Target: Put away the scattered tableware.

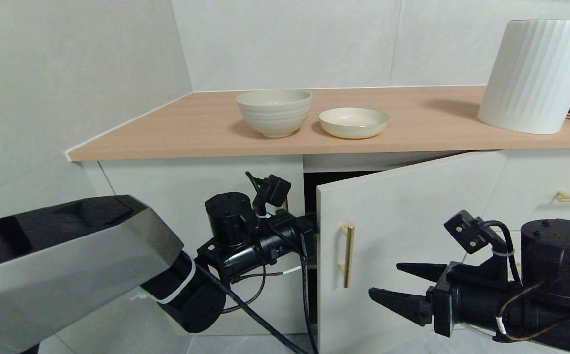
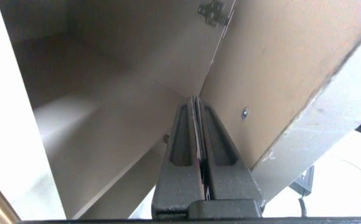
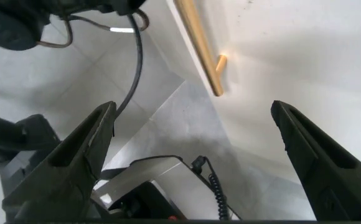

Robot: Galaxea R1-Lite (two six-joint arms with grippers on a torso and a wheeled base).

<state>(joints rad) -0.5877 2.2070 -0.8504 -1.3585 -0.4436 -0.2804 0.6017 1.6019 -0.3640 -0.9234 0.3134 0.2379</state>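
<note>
Left gripper [image 2: 196,102] jaws pressed together on nothing, tucked behind the cabinet door's [image 1: 403,236] free edge with the inner face right beside them; reads as a closed wedge for swinging the door wider. Right gripper [image 1: 385,280] jaws spread wide and empty, brass handle [image 1: 347,255] just beyond the tips, likely ready to take over. Bowl [image 1: 274,112] and shallow dish [image 1: 353,122] sit on the countertop [image 1: 166,132], well above both jaws, not yet stowed. No legible print anywhere
</note>
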